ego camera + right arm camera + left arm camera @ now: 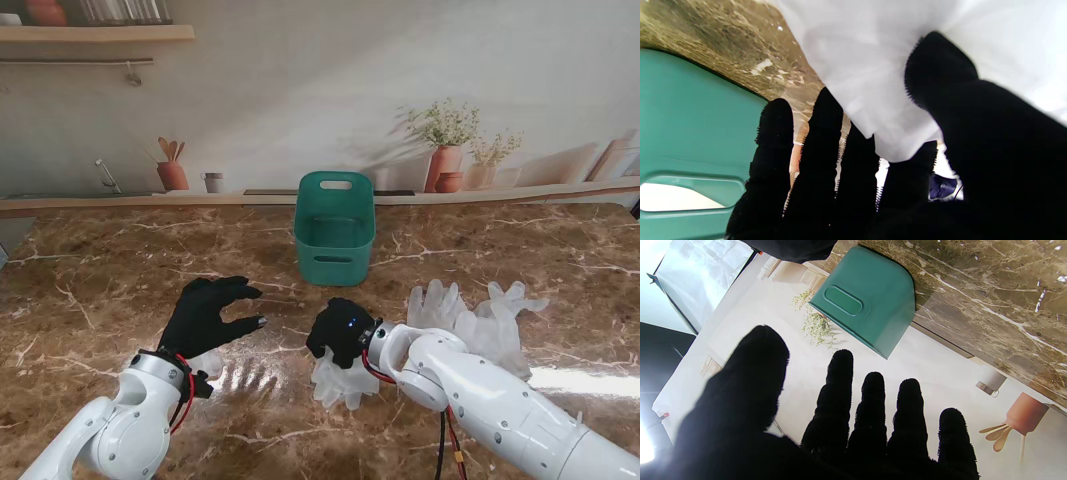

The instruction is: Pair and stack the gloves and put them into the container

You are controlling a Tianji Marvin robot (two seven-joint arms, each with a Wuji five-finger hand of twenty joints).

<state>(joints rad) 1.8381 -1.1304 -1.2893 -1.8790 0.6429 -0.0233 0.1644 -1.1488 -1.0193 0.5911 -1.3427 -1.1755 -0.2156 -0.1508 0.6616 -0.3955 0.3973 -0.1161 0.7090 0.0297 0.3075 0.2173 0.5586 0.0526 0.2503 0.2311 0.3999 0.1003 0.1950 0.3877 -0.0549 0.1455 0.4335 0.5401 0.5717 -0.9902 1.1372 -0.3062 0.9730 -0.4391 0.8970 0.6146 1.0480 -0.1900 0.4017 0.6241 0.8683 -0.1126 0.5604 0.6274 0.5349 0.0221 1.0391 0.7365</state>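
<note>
A brown marble tabletop (90, 300) seen from above the robot's shoulders, with both white arms rising from the near corners. Nearest, the left hand (207, 312), in a black cover, hovers over the tabletop on the left with its fingers (836, 386) spread apart and grasping nothing; a faint translucent glove (240, 375) lies flat on the tabletop just beside it, toward the middle, and is hard to make out. Near the centre, the right hand (341, 331), also black, is curled down and pinching a second glove (342, 383) of translucent white; the glove's fingers splay out on the side nearer to me. In the right wrist view the white film (873, 83) sits between the thumb (940, 66) and the other fingers, so the hand is closed on it. Just right of that hand, partly behind the right forearm, a loose heap of more gloves (480, 315) rests on the tabletop. Farther away, at the centre, stands a teal bin (335, 228) with a handle slot in its wall, upright and open at the top; nothing can be seen inside it. Beyond it runs a painted kitchen backdrop (300, 100).
</note>
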